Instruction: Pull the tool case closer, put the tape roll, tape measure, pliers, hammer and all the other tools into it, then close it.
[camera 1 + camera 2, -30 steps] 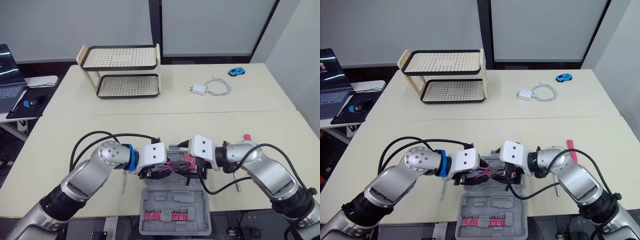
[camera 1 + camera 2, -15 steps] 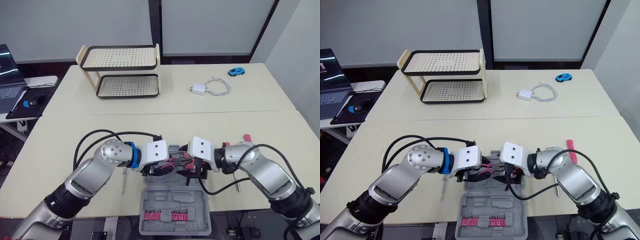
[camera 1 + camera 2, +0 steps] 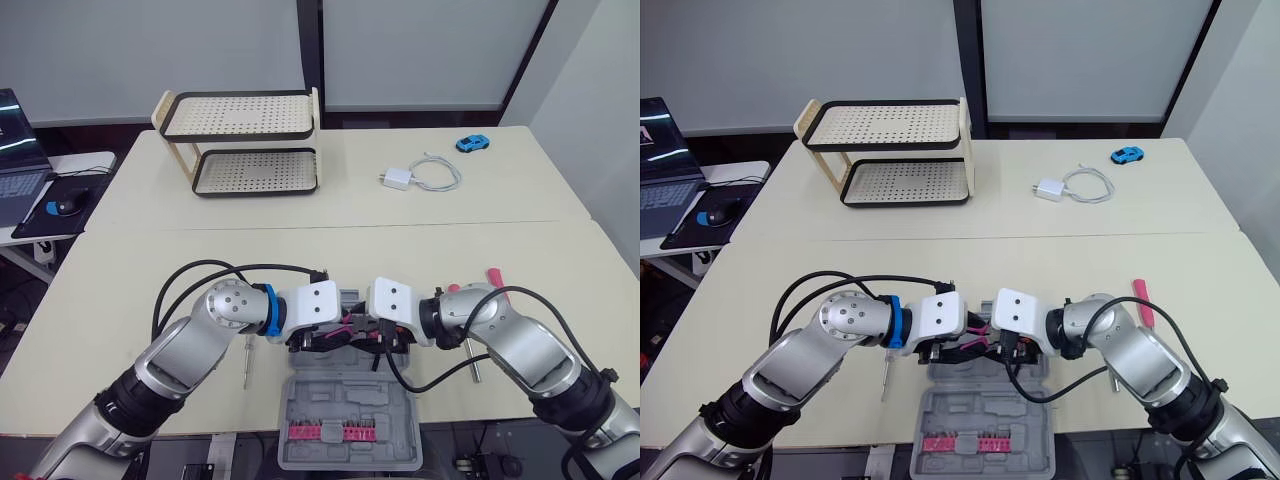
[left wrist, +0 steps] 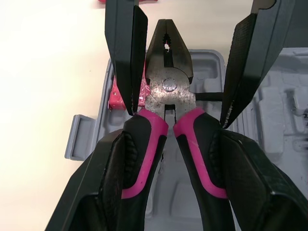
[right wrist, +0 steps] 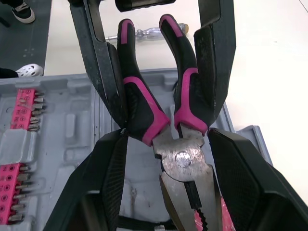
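Lower centre of the frame, the left gripper [image 4: 172, 134] clamps the pliers [image 4: 166, 91] by their pink handles, just above the open case [image 3: 345, 398]. The right gripper [image 5: 167, 134] brackets the joint; whether it grips, I cannot tell. The left should probably release only once the right holds firmly, then the pliers go flat into their recess.

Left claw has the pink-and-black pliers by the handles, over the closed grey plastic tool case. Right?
Not quite. The grey plastic tool case is open, not closed: the right wrist view shows its moulded tray and pink bit rack beneath the pink-and-black pliers. The left claw does have them by the handles.
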### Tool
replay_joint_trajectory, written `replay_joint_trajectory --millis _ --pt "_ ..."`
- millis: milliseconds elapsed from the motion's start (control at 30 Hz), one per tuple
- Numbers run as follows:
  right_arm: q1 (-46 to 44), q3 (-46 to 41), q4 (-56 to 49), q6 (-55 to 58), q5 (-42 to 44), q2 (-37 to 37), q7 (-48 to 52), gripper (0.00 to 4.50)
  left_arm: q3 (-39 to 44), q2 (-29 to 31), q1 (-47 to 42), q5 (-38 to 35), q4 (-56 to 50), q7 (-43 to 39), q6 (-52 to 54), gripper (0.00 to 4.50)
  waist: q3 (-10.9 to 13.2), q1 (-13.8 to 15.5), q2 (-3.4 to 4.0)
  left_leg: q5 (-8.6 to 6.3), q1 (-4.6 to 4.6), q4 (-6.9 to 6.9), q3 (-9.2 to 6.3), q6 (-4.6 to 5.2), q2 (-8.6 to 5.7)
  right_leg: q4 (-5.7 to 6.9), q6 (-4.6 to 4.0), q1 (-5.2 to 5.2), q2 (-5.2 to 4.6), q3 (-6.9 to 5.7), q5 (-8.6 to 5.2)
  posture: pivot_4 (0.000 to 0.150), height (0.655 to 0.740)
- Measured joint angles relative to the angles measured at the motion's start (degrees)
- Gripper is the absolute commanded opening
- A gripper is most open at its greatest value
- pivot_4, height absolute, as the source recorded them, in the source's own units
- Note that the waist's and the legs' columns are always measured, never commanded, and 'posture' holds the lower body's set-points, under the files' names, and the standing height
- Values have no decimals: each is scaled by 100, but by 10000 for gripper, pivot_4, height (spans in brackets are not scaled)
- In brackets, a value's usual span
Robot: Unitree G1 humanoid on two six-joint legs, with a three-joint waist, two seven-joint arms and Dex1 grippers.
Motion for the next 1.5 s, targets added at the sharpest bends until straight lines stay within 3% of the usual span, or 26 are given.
replay_joint_trajectory --millis 167,200,400,1000,1200,1300,1500 --pt "-4 0 10 3 -3 16 22 28052 0 10 2 20 0 -7 -9 24809 0 0 0 0 0 0 0 0 0 0 0 0 0 -1 0 1500 7400" --pt "-4 0 11 3 -8 16 28 24501 0 10 2 22 0 -8 -9 24809 0 0 0 0 0 0 0 0 0 0 0 0 0 0 0 1500 7400" --pt "-124 135 21 -73 -161 -123 207 12771 -60 121 15 106 -4 -158 -23 24809 0 -1 0 0 0 0 0 1 -1 0 0 0 0 -1 0 1500 7400" --pt "-209 141 154 -367 -278 -79 439 12742 242 158 188 -124 108 -316 -244 24809 0 -3 0 0 1 1 -1 -1 1 1 0 -1 0 -1 0 1500 7400" --pt "-223 92 233 -320 -320 -237 447 12585 1384 504 657 -1035 42 -801 -649 44306 0 -5 0 10 0 0 -2 -18 2 0 0 -3 -2 -2 0 1500 7400" --pt "-216 37 233 -235 -303 -221 446 12585 1872 662 821 -1363 117 -1039 -839 45000 0 -5 0 9 0 0 -3 -17 3 0 0 -2 -2 -4 0 1500 7400" --pt "-199 -4 233 -170 -243 -185 440 12585 2046 660 922 -1730 164 -1174 -933 45000 0 -1 0 7 0 1 -3 -12 0 0 0 -1 -3 -2 0 1500 7400"
